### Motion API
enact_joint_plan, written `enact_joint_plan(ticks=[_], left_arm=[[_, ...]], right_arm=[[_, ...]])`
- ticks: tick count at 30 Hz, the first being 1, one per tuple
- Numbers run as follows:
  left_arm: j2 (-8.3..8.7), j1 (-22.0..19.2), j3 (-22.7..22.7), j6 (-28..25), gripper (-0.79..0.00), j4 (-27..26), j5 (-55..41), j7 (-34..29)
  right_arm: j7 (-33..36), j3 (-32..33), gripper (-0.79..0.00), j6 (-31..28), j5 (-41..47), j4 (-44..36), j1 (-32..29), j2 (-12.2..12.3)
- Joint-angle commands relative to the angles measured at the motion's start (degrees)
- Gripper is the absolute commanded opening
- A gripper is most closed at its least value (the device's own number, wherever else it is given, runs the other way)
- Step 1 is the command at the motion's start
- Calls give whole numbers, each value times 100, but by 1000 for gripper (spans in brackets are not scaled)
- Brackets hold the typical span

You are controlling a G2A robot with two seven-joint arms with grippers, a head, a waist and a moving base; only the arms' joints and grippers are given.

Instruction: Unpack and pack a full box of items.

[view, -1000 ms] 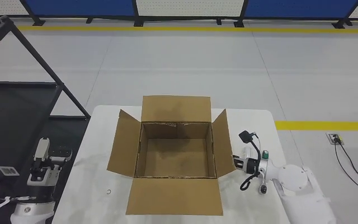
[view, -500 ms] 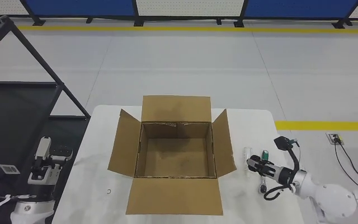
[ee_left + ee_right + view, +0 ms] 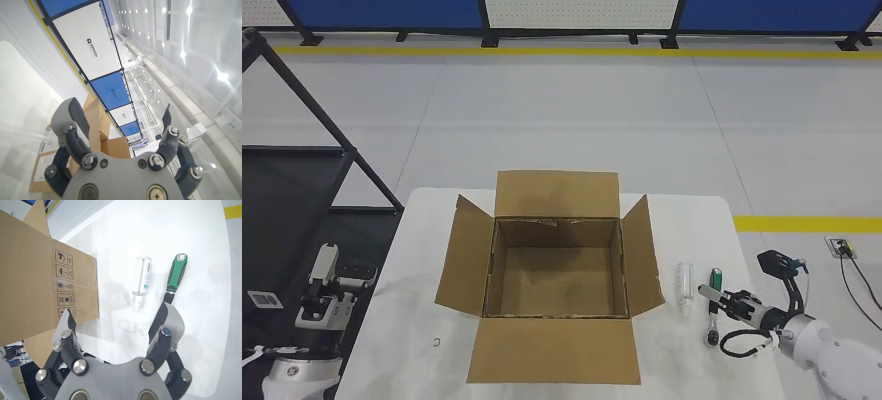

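Observation:
An open cardboard box (image 3: 557, 270) stands mid-table with all flaps spread and its bare floor showing; it also appears as the box (image 3: 47, 275) and the box (image 3: 102, 132) in the wrist views. To its right lie a clear bottle (image 3: 683, 288) (image 3: 142, 275) and a green-handled tool (image 3: 714, 300) (image 3: 176, 275), side by side on the white table (image 3: 682, 220). My right gripper (image 3: 115, 317) (image 3: 720, 298) hovers open and empty just short of the bottle and tool, toward the table's right edge. My left gripper (image 3: 121, 115) (image 3: 326, 262) is open and empty, off the table's left side.
A small ring (image 3: 434, 343) lies on the table left of the front flap. A black metal frame (image 3: 302, 190) stands beside the table's left edge. Bare tabletop lies behind the bottle and along the left of the box.
My right arm has drawn back to the right from beside the box's right flap, and the clear bottle now lies uncovered on the table. The left arm has barely shifted.

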Motion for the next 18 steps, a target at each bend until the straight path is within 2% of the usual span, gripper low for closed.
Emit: enact_joint_plan(ticks=[1,3,5,7,13,16,17,18], left_arm=[[0,15,-1,-11,0,-3,1,7],[0,26,-8,-55,0,-12,21,25],[-2,45,-6,-97,0,-13,35,41],[-4,71,-8,-122,0,-13,24,60],[-12,165,-60,-127,0,-17,-16,137],[-12,186,-80,-139,0,-17,-43,120],[-12,188,-86,-152,0,-18,-52,113],[-12,194,-89,-159,0,-16,-67,102]], right_arm=[[0,0,0,0,0,0,0,0],[0,0,0,0,0,0,0,0],[33,-128,0,-271,-21,117,-4,13],[-3,-200,0,-23,-241,358,168,27],[795,-389,0,147,-971,1084,801,139],[1190,-761,0,208,-1571,1402,1154,178],[1271,-905,-80,251,-1798,1515,1261,184],[1327,-1030,-317,332,-1937,1617,1377,183]])
